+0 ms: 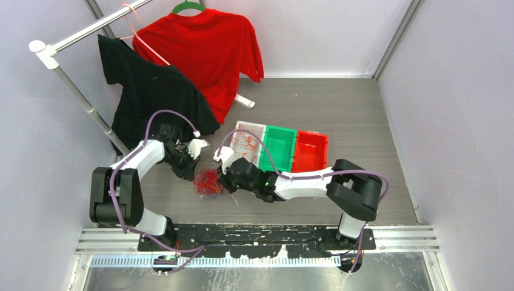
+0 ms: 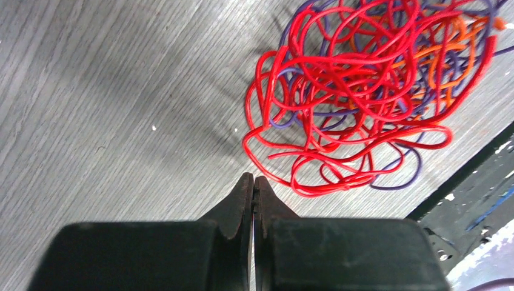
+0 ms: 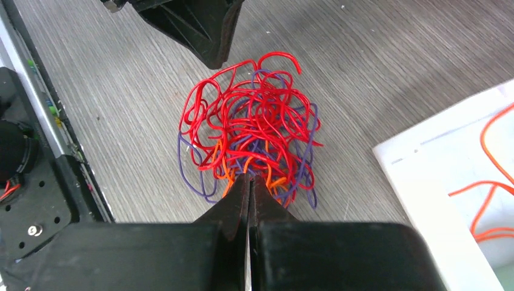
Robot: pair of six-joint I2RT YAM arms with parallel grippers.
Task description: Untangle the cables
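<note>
Cables (image 1: 209,182), a red, orange and purple tangle, lay on the worktop (image 1: 351,109) near the white bin (image 1: 245,140), on its side toward the arm bases. Right end effector (image 3: 248,180), between bin and tangle, was fully closed with its tips in the tangle's edge, apparently nipping orange strands. Left end effector (image 2: 253,182), beyond the tangle from the bin, was closed on nothing, tips just short of the loops. Recommendation: left should pin the mass first; right should draw slowly toward the bin, stopping if the whole clump dragged.
</note>
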